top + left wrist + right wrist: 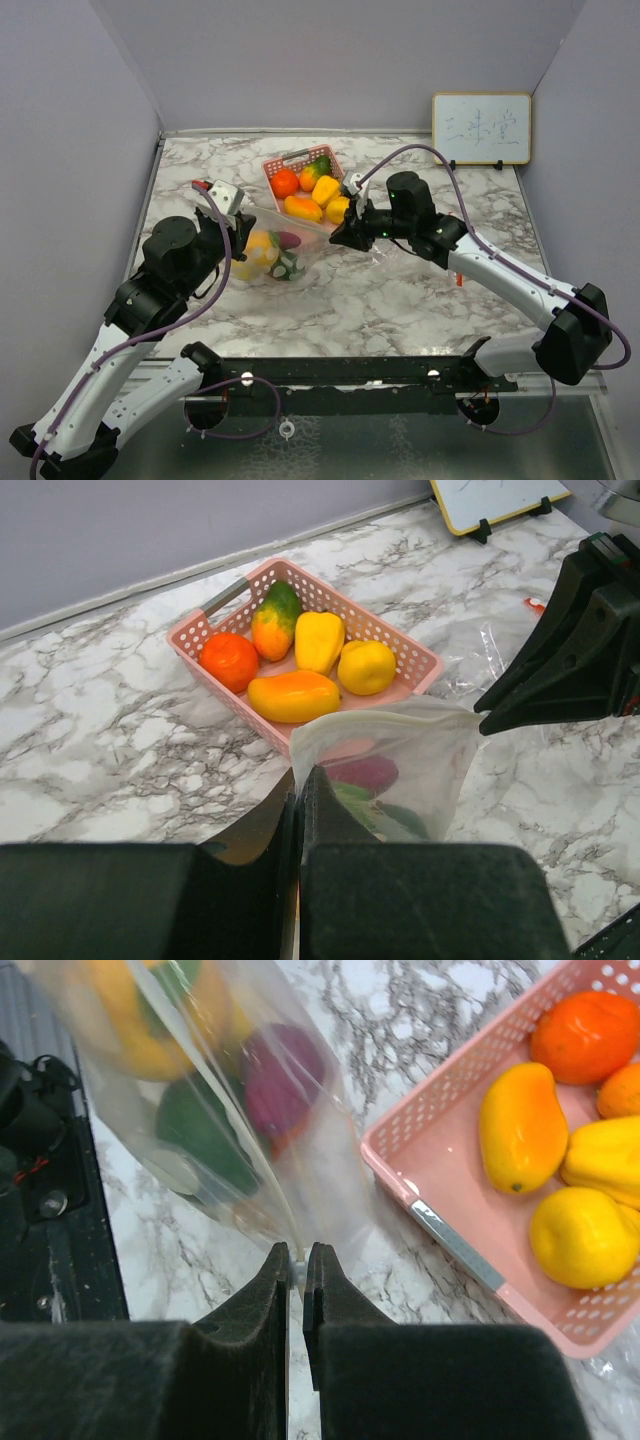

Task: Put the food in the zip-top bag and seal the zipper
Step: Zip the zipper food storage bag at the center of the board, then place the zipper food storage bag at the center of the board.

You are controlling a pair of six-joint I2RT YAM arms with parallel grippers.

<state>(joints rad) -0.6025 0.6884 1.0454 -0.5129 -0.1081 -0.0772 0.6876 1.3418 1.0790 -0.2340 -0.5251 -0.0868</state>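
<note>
A clear zip-top bag (305, 255) is stretched between my two grippers just in front of the pink basket (296, 155). Inside it lie yellow (262, 248), purple (285, 1075) and green (200, 1125) food pieces. My left gripper (243, 224) is shut on the bag's left edge (310, 742). My right gripper (336, 238) is shut on the bag's top strip at its right end (297, 1260). In the basket (188, 632) remain an orange (230, 660), a mango-shaped piece (292, 696), a yellow pepper (318, 640), a lemon (366, 666) and a green-orange fruit (276, 620).
A small whiteboard (481, 128) leans on the back wall at the right. A tiny red item (458, 280) lies on the marble beside the right forearm. Grey walls close in the table on three sides. A black rail (340, 372) runs along the near edge.
</note>
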